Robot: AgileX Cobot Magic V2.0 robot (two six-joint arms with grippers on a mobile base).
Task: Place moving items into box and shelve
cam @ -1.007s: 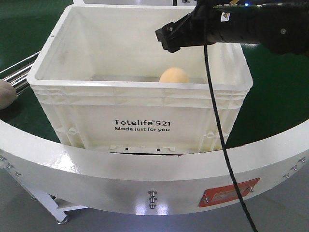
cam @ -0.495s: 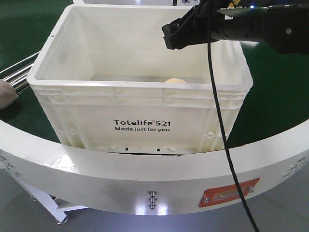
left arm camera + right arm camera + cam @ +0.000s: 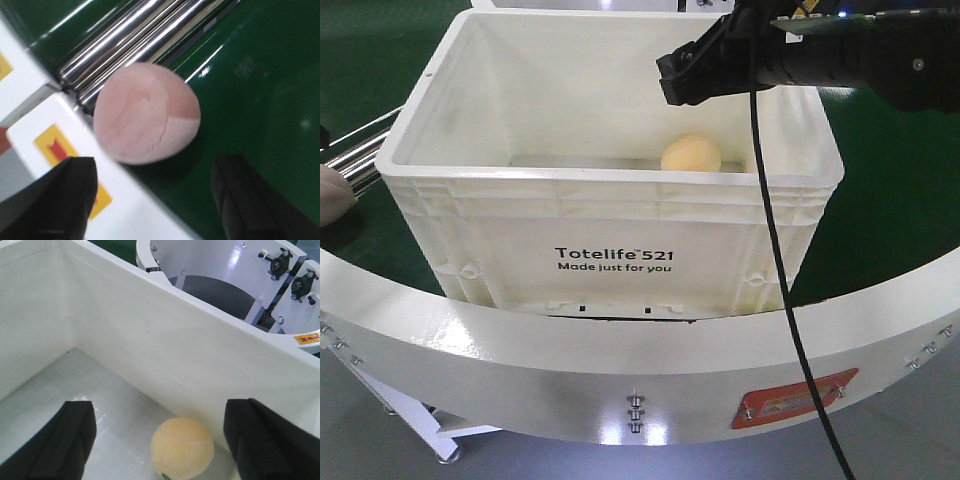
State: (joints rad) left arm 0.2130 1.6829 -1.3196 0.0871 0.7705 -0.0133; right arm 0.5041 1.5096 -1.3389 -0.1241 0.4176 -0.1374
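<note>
There were two plush balls — one yellow-orange ball [image 3: 690, 154] inside the box [image 3: 610, 215], one pink ball [image 3: 146, 112] outside it, off its left side. The box itself was the only one, and one black cable [image 3: 775, 260] hung across its front right corner. Two grippers were counted: the right gripper [image 3: 675, 80] above the box, the left gripper [image 3: 155, 200] away from it over the pink ball — the chrome rollers [image 3: 140, 35] there were too blurred to count.
</note>
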